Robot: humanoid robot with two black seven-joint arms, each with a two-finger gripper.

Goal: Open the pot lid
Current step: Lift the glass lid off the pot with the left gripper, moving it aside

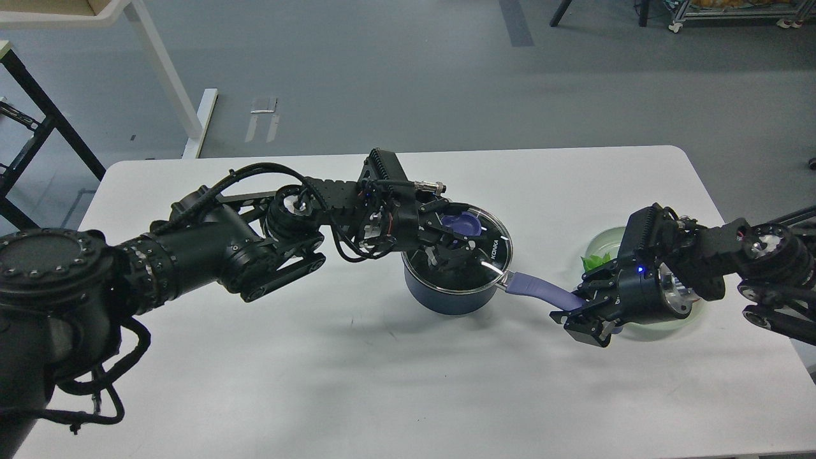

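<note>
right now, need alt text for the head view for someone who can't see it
The left gripper grips the purple-blue knob of the glass lid, resting on the navy pot on a white table. The right gripper clamps the pot's handle, beside a pale green plate.

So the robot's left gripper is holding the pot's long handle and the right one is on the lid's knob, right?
Not quite, it's swapped. In the head view, the left gripper is at the knob of the lid, and the right gripper holds the long handle of the pot.
</note>
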